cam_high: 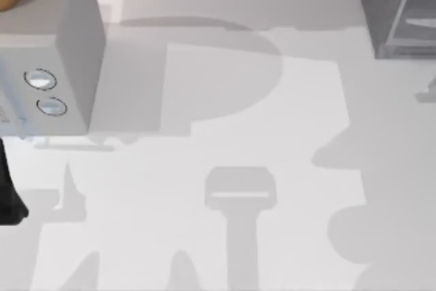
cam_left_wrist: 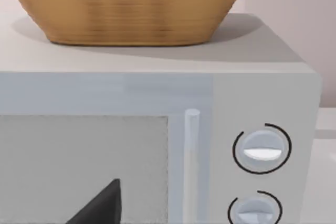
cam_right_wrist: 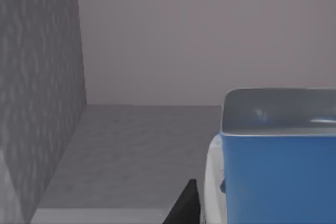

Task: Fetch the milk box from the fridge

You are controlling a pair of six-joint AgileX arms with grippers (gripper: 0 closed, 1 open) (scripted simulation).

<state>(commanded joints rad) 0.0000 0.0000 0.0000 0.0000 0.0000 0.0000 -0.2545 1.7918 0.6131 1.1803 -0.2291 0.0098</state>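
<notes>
At far right of the top view: fridge [cam_high: 398,8], dark grey cabinet with glassy panel, standing on the tabletop [cam_high: 225,161]. Right wrist view looks into a grey compartment with side wall, floor and back wall, taken to be the fridge interior

Milk box [cam_right_wrist: 278,174]: blue face with pale top and pale side edge, close in front of the right wrist camera, out past the compartment floor's front edge

Right tool [cam_right_wrist: 184,205]: 1 dark finger tip visible just beside the box; opening cannot be told, nor whether it has hold of anything

Left tool [cam_left_wrist: 102,205]: 1 dark finger tip visible, parked facing the light grey box with 2 knobs [cam_left_wrist: 261,149] at the tabletop's left, a woven basket [cam_left_wrist: 126,3] on top; opening cannot be told

Risks, as judged: a finger closing off-centre could push the box deeper or tip it; a sideways pull-out could clip the fridge wall and knock the box loose
</notes>
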